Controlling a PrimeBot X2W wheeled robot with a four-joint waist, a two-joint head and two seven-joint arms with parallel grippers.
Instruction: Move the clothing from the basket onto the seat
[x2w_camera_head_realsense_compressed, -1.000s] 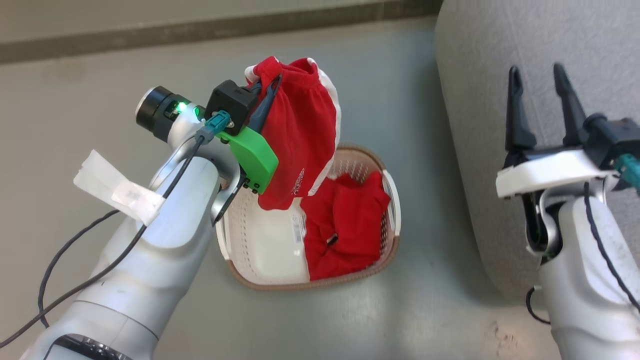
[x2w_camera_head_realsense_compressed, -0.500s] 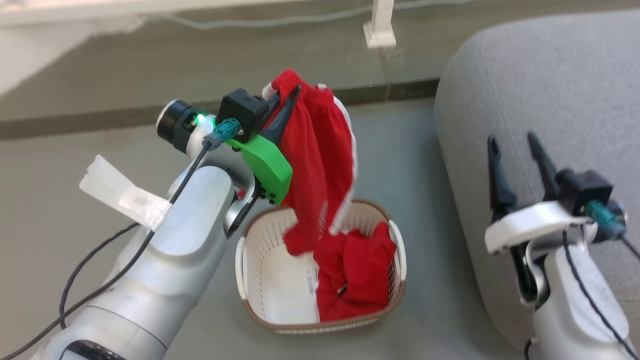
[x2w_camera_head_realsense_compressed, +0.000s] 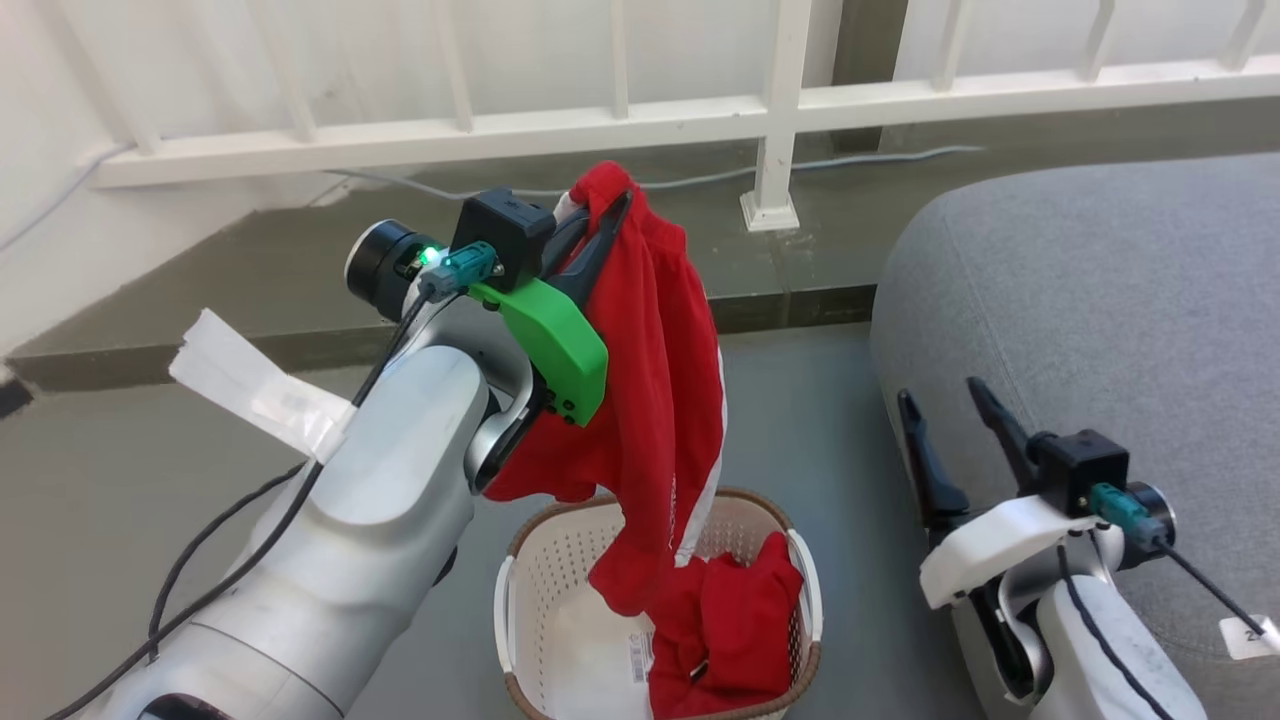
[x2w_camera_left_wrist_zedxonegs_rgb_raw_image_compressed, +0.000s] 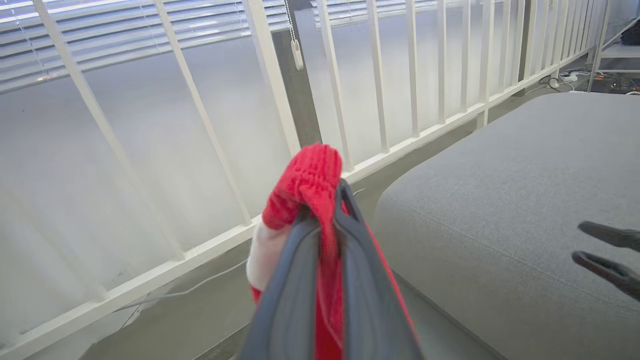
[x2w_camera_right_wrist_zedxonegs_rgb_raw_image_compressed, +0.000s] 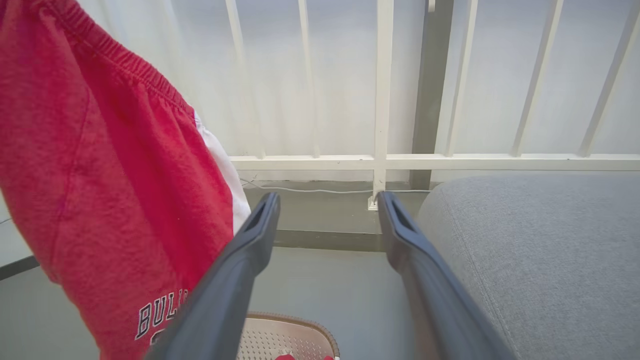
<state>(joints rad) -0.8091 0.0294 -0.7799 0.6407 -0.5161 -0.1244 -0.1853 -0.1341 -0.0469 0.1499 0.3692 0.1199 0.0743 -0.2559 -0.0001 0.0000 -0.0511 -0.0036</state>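
Observation:
My left gripper (x2w_camera_head_realsense_compressed: 610, 205) is shut on the waistband of red shorts (x2w_camera_head_realsense_compressed: 660, 400) with white side stripes, held high above the basket (x2w_camera_head_realsense_compressed: 515, 590). The shorts hang down, their hem just over the basket's opening. In the left wrist view the fingers (x2w_camera_left_wrist_zedxonegs_rgb_raw_image_compressed: 300, 270) pinch the red fabric (x2w_camera_left_wrist_zedxonegs_rgb_raw_image_compressed: 310, 175). A second red garment (x2w_camera_head_realsense_compressed: 735, 625) lies crumpled in the basket's right half. The grey seat (x2w_camera_head_realsense_compressed: 1090, 290) lies to the right. My right gripper (x2w_camera_head_realsense_compressed: 945, 395) stands open beside the seat's left edge, holding nothing. In the right wrist view the shorts (x2w_camera_right_wrist_zedxonegs_rgb_raw_image_compressed: 100, 190) hang at the left.
A white railing (x2w_camera_head_realsense_compressed: 780, 110) with vertical bars runs along the back, above a low dark step and a cable. Grey floor surrounds the basket. White tape (x2w_camera_head_realsense_compressed: 255, 385) sticks to my left forearm.
The head camera has tilted up, bringing the railing into view. My left gripper has lifted the red shorts higher, so they now hang almost free of the basket. The right gripper stays open.

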